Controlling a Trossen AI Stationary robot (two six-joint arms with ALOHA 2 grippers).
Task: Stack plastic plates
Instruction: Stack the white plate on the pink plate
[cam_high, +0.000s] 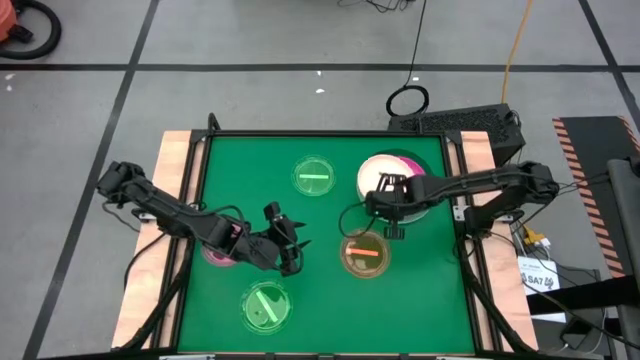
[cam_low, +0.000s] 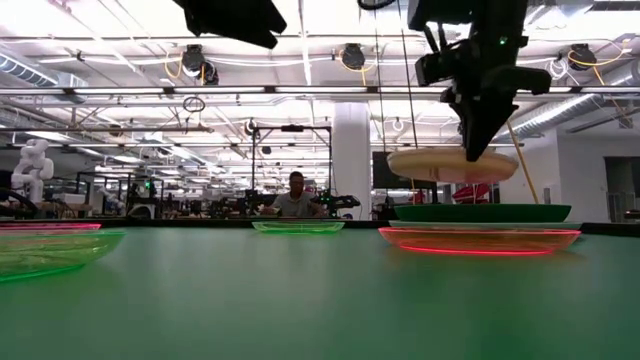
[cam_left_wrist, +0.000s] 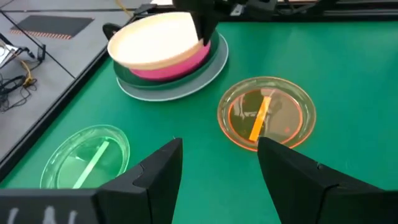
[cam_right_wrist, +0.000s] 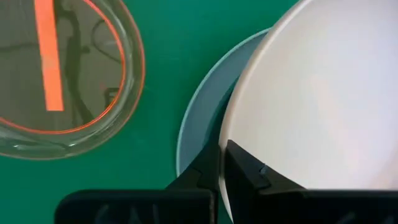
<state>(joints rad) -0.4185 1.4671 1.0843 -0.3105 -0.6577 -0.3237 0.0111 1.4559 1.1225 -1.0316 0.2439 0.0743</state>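
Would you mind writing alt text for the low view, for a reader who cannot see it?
The right pincer holds a cream plate by its rim in the air above a dark-green plate, with an amber dish in front on the green table. A green dish sits farther back, another at the left edge, and a person sits in the room behind.

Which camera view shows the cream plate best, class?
The left wrist view: the whole cream plate shows, held tilted above the pink plate by the right pincer. The high view shows it small, the low view edge-on, the right wrist view only part.
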